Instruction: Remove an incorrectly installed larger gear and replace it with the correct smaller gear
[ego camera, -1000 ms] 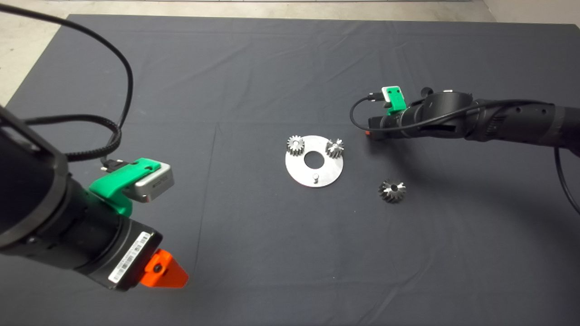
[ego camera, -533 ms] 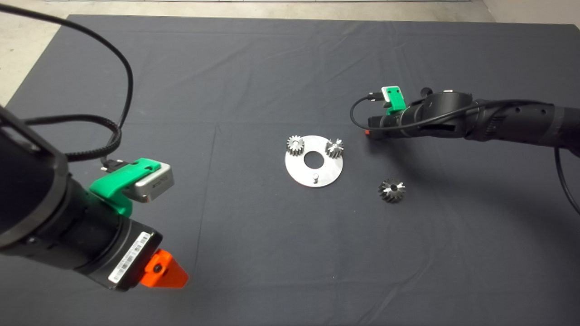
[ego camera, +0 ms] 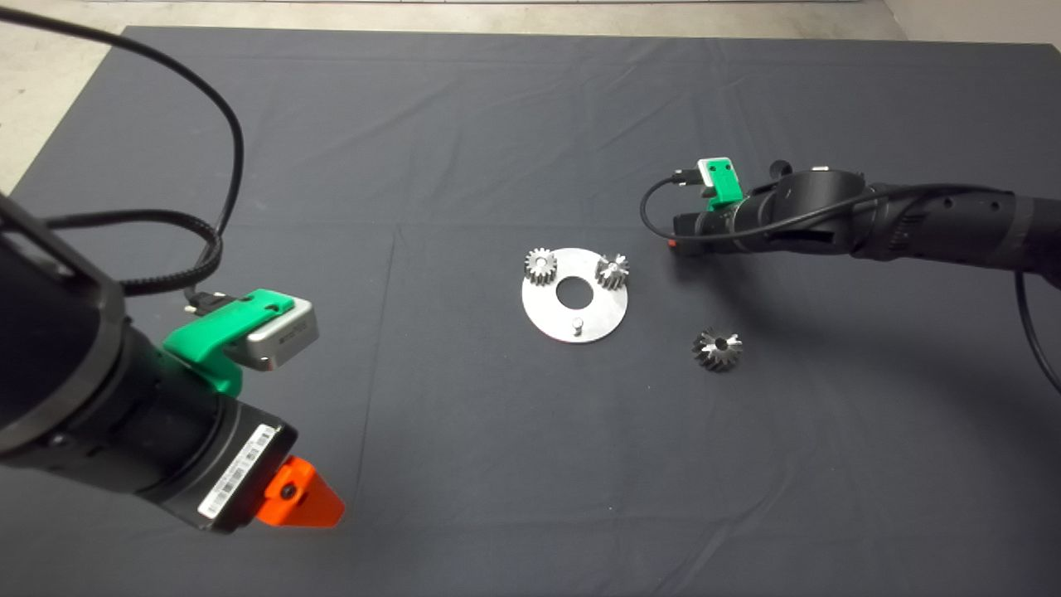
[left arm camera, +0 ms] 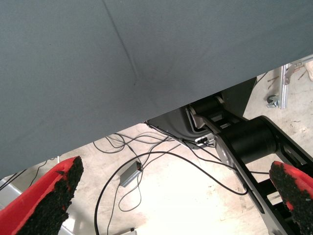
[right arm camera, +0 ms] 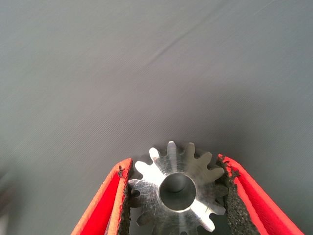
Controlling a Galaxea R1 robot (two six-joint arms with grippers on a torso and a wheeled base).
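The larger gear point(ego camera: 718, 349), dark with shiny teeth and a centre hole, lies flat on the mat to the right of the round steel plate point(ego camera: 574, 294). One pin point(ego camera: 577, 325) near the plate's front edge stands bare. Just off the plate's far right side, my right gripper point(ego camera: 673, 243) is low over the mat. In the right wrist view the right gripper point(right arm camera: 174, 161) is shut on the smaller gear point(right arm camera: 178, 188), its pads against the teeth on both sides. My left gripper point(ego camera: 300, 497) waits open at the lower left.
Two small silvery gears point(ego camera: 540, 266) point(ego camera: 612, 271) sit on the plate's far pins, either side of its centre hole. The left wrist view shows the mat's edge point(left arm camera: 146, 98), floor cables and the robot's base beyond it.
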